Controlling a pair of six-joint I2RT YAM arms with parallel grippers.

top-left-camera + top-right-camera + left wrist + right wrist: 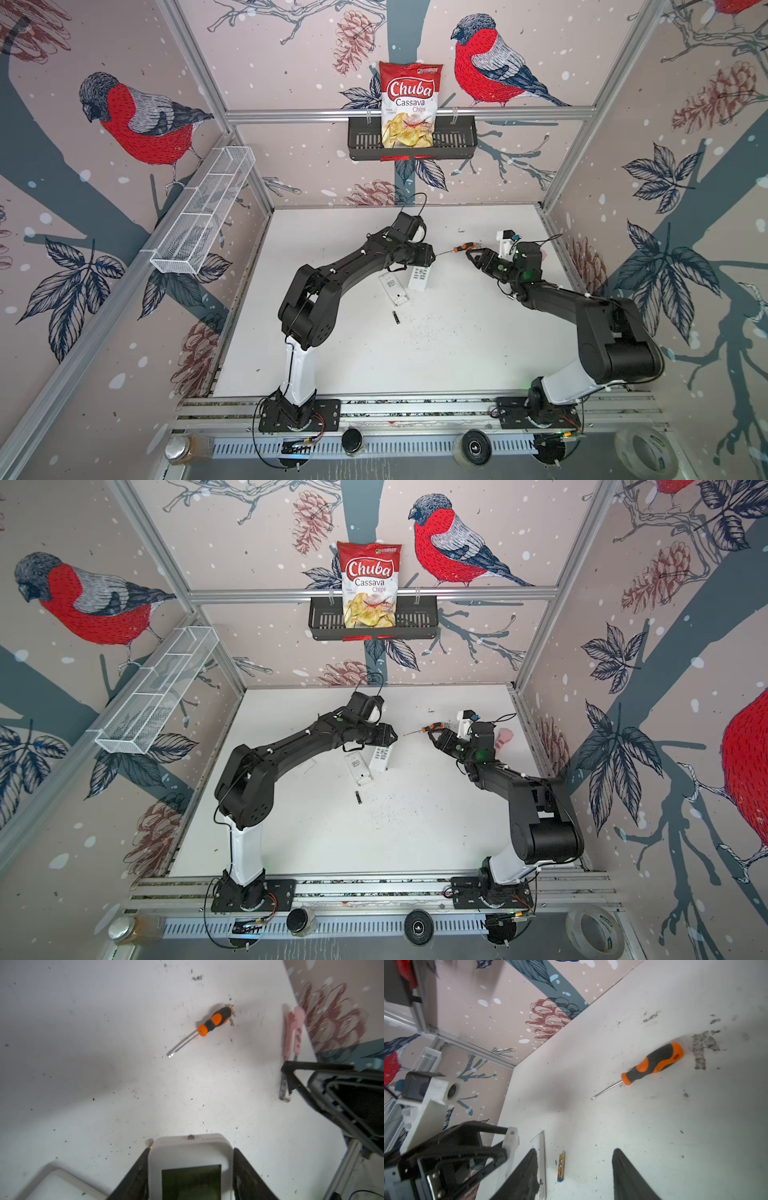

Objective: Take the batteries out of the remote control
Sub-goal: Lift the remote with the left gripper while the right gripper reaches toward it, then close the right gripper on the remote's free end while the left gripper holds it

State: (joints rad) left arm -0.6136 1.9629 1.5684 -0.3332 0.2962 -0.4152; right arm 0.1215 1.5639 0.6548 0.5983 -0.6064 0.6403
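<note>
Nearest the arm bases, 1 battery (396, 319) lies loose on the white table (457, 357), apart from both claws and just short of a second remote (392, 289), which rests flat with its label side up. Just beyond it, the left gripper (192, 1148) is clamped across the remote control (190, 1167), 1 finger on each long edge and the display side towards the wrist camera. Opposite, the right gripper (575, 1151) hangs with its jaws about half apart and nothing between them. The unloading looks partway through, with 2 cells out and any others hidden, since neither of the 2 remotes shows a cell from these angles. The next move probably calls for the left arm to turn the held remote until its battery bay faces the free claw, which then needs a narrow, careful pinch on the cover or a cell. Farther back, 1 orange-handled screwdriver (465, 248) lies untouched just beside the right claw, and 1 pink-handled tool (504, 737) sits near the right wall. On the far wall, 1 bag of chips (409, 104) stands in 1 black basket (461, 143)
</note>
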